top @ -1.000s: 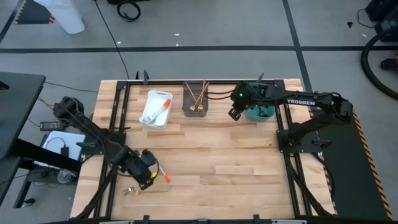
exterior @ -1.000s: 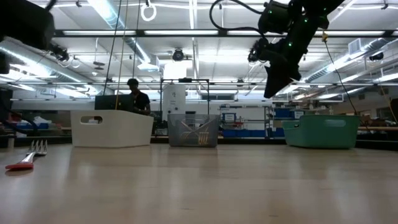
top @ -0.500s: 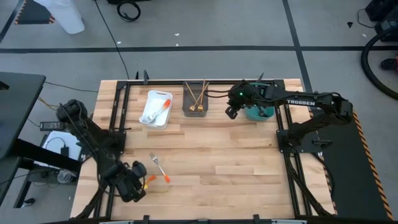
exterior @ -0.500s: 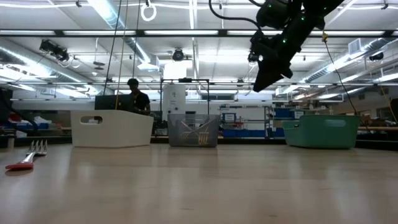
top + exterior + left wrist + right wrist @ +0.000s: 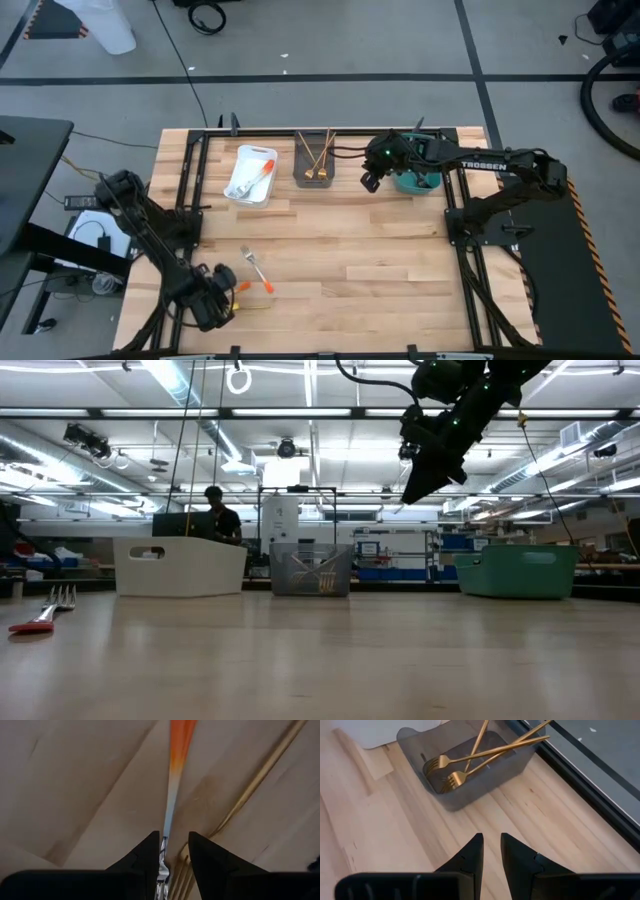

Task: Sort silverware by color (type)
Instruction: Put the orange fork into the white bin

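The table (image 5: 380,260) is pale wood planks, smooth and matt. The grey bin (image 5: 470,775) looks like see-through plastic. Inside the grey bin lie gold forks (image 5: 470,757), shiny metal. Beside it, the white bin (image 5: 252,175) looks like smooth plastic.
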{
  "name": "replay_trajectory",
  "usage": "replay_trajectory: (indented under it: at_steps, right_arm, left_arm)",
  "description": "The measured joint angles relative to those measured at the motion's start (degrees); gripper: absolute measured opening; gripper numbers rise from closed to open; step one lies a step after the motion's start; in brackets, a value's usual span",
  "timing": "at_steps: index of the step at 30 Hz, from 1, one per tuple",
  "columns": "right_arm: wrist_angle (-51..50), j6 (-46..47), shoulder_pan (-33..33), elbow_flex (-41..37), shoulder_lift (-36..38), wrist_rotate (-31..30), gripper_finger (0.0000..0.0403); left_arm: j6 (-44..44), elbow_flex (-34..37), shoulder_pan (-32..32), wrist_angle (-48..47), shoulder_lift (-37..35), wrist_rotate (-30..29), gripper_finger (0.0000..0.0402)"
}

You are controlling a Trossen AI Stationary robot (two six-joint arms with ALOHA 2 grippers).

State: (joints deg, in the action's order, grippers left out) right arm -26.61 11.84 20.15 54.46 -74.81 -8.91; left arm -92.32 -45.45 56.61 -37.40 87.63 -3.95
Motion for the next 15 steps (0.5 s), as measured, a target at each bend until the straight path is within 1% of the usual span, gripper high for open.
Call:
replay_trajectory:
  at_steps: [9,15]
  right_arm:
    - [1.5,0.39,-0.27,0.0,0.0,0.02,0.0077]
    - [2.28,0.42,-0.27,0.0,0.0,-0.04,0.0077]
  left_arm:
    - [0.47,-0.28,0.93,-0.23,3.97,-0.11,0.0111]
    - [0.6,-0.26,0.93,-0.63,4.85,-0.85,0.0104]
